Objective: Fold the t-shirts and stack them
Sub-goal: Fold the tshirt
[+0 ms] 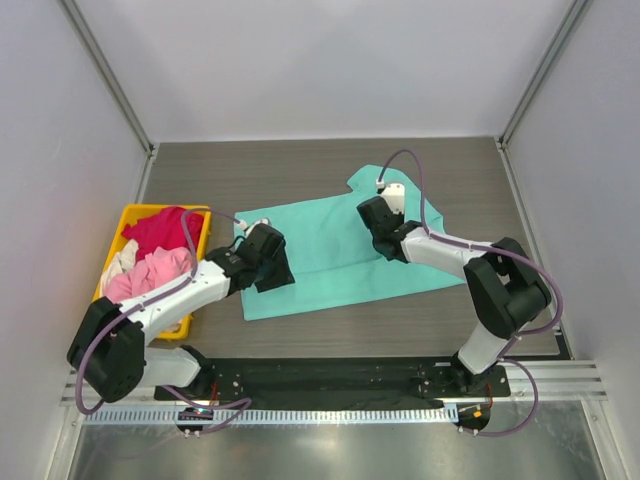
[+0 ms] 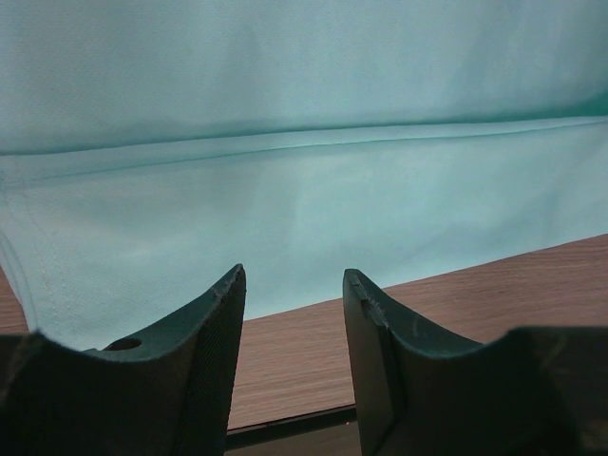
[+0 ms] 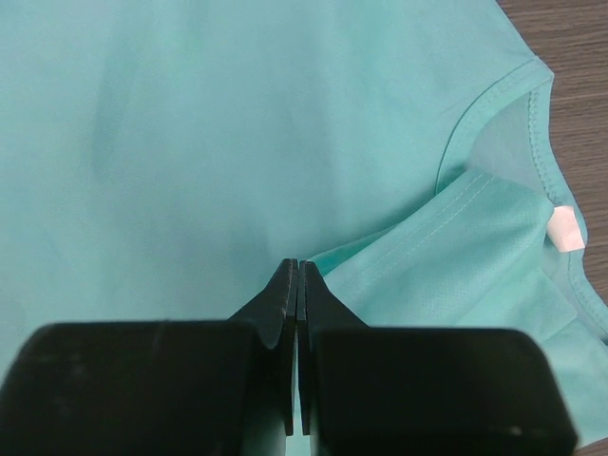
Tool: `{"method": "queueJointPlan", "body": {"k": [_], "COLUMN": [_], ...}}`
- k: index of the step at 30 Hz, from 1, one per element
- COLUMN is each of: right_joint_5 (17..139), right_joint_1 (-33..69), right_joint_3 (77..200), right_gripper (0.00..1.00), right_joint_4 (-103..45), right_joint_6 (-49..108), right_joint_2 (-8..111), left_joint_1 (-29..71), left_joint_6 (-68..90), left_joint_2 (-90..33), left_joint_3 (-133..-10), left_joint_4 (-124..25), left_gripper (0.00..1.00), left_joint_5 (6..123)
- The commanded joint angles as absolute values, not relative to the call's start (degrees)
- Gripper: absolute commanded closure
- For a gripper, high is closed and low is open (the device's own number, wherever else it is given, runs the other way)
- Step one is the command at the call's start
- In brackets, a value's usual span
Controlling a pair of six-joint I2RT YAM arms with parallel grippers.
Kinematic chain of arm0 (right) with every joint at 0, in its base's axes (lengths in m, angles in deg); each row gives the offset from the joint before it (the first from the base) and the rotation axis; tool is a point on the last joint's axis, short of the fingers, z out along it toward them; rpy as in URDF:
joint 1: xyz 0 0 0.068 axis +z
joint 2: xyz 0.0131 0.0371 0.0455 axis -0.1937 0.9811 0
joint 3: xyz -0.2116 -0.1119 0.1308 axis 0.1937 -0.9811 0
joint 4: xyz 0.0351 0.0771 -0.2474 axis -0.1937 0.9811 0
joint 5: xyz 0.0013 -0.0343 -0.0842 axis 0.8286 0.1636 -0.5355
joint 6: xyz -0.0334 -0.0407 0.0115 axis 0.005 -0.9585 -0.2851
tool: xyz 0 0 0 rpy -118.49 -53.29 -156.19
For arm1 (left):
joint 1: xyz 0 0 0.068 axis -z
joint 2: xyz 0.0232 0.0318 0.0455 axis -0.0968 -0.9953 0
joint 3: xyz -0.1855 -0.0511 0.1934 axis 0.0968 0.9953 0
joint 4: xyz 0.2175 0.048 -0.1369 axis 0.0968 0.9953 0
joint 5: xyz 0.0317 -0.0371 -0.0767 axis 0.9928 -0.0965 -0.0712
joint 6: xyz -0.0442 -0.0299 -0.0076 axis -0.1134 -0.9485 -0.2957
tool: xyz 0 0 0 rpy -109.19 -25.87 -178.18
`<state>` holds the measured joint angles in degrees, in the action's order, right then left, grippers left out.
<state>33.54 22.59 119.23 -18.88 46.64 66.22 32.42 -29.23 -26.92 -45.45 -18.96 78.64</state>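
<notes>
The wooden table (image 1: 300, 170) is carrying everything here. The teal t-shirt (image 1: 330, 250) is lying spread flat across the middle of it, stretching between the two hands.

The yellow bin (image 1: 135, 212) is sitting out past the left arm's outer side. It's holding the magenta-red t-shirt (image 1: 160, 230), the light pink t-shirt (image 1: 155, 272) and a bit of the whitish t-shirt (image 1: 120, 260), all bunched up.

The left gripper (image 2: 294, 280) is hanging low with its jaws partway apart and nothing between them. The teal shirt's edge is lying just ahead of its tips, with bare table showing underneath.

The right gripper (image 3: 298, 271) is sitting over the shirt with its jaws pressed fully together. A folded sleeve edge is running right up to its tips and the collar is lying off to its right. Honestly can't tell if it's pinching any cloth.
</notes>
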Motion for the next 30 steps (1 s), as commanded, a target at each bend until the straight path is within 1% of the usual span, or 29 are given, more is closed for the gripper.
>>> {"method": "queueJointPlan", "body": {"k": [1,4,5,6,7,10,12,15,17,22,30], "right_joint_5": [32.65,33.35,35.27,36.33,37.3,37.75,37.48,40.02,40.91,40.83,45.48], "right_joint_1": [22.75,22.75,22.75,22.75,22.84,22.67,21.7,20.12,19.42,16.43,10.1], "right_joint_3": [119.13,117.55,117.02,116.58,116.14,118.05,122.43,125.35,125.8,124.49,117.55], "right_gripper": [0.99,0.88,0.8,0.76,0.7,0.62,0.62,0.62,0.65,0.7,0.71], "right_joint_4": [-23.82,-25.49,-26.1,-27.15,-27.25,-23.05,-15.0,-8.56,-5.3,-1.42,-3.25], "right_joint_6": [49.17,48.91,47.6,46.72,46.01,45.12,47.13,49.16,50.22,52.94,53.21], "right_joint_2": [65.05,64.78,64.0,63.56,62.94,59.87,60.21,60.65,60.3,58.98,60.47], "left_joint_1": [33.21,33.65,33.91,33.91,34.08,34.17,34.26,34.79,34.97,34.97,34.88], "left_joint_6": [-29.83,-30.0,-29.91,-30.0,-29.83,-29.47,-28.95,-28.16,-27.72,-27.36,-30.0], "left_joint_2": [-26.97,-27.15,-27.24,-27.32,-27.41,-27.33,-27.33,-28.29,-30.04,-34.17,-41.38], "left_joint_3": [-47.94,-48.03,-48.12,-48.29,-48.55,-48.99,-49.35,-50.57,-51.19,-50.05,-47.07], "left_joint_4": [-20.64,-20.56,-20.38,-20.29,-19.86,-19.85,-20.03,-20.38,-20.82,-23.19,-25.91], "left_gripper": [0.53,0.53,0.53,0.53,0.53,0.53,0.52,0.52,0.51,0.51,0.51], "left_joint_5": [79.17,79.26,79.34,79.52,79.69,79.61,79.17,78.03,76.81,76.0,76.09]}}
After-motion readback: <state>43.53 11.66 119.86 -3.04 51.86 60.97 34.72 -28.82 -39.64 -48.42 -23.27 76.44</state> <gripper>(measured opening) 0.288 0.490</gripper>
